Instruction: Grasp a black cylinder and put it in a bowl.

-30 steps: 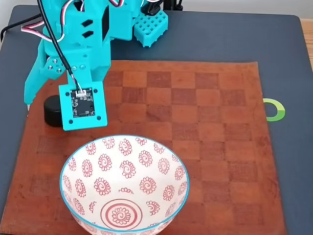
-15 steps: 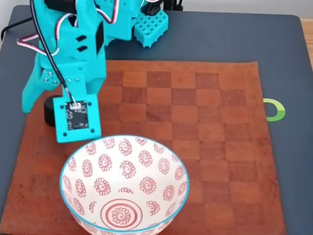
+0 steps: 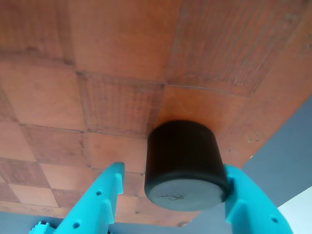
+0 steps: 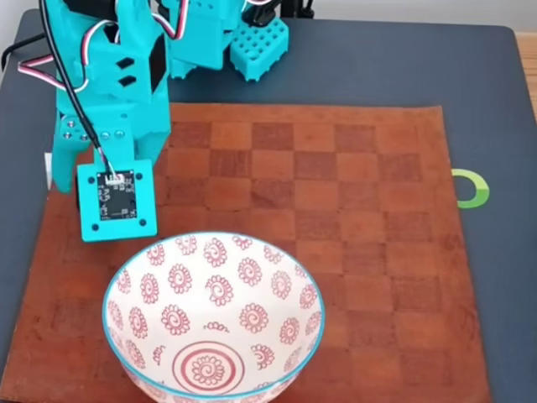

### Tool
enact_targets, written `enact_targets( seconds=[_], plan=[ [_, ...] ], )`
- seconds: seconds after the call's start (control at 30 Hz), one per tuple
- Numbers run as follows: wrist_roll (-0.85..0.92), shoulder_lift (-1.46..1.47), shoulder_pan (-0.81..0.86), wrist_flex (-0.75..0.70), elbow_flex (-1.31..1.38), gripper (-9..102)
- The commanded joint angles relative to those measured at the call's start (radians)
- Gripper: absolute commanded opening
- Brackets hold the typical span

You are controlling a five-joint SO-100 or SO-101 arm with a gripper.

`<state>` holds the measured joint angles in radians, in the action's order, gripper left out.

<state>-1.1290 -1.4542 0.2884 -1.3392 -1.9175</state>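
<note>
Black cylinder (image 3: 184,165) stands upright on the checkered mat (image 3: 122,73) near the mat's edge, between the fingers of the teal gripper (image 3: 170,195); jaws spread, the right finger in the wrist view touching or nearly touching its side, the left finger well clear. Risk, by my reading: closing from this off-centre stance may shove or tip the cylinder toward the left finger instead of pinching it squarely. The bowl (image 4: 113,285) sits just below the arm in the fixed view, so a low carry could clip its rim.

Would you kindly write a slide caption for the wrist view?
Open gripper straddling the black cylinder near the checkered mat's edge.
</note>
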Motion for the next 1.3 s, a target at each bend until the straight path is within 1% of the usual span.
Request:
enact_targets(
  seconds=[0.0, 0.1, 0.27, 0.6, 0.73, 1.03, 1.13, 1.27],
  plan=[
    [0.006, -0.006, 0.008, 0.000, 0.034, 23],
    [0.006, -0.006, 0.009, 0.000, 0.034, 22],
    [0.006, -0.006, 0.009, 0.000, 0.034, 16],
    [0.020, -0.006, 0.031, 0.000, 0.034, 15],
    [0.021, -0.014, 0.031, -0.003, 0.034, 12],
    [0.009, -0.028, 0.009, -0.020, 0.044, 12],
    [0.003, -0.072, -0.014, -0.071, 0.087, 12],
    [0.003, -0.155, -0.023, -0.181, 0.183, 12]
  ],
)
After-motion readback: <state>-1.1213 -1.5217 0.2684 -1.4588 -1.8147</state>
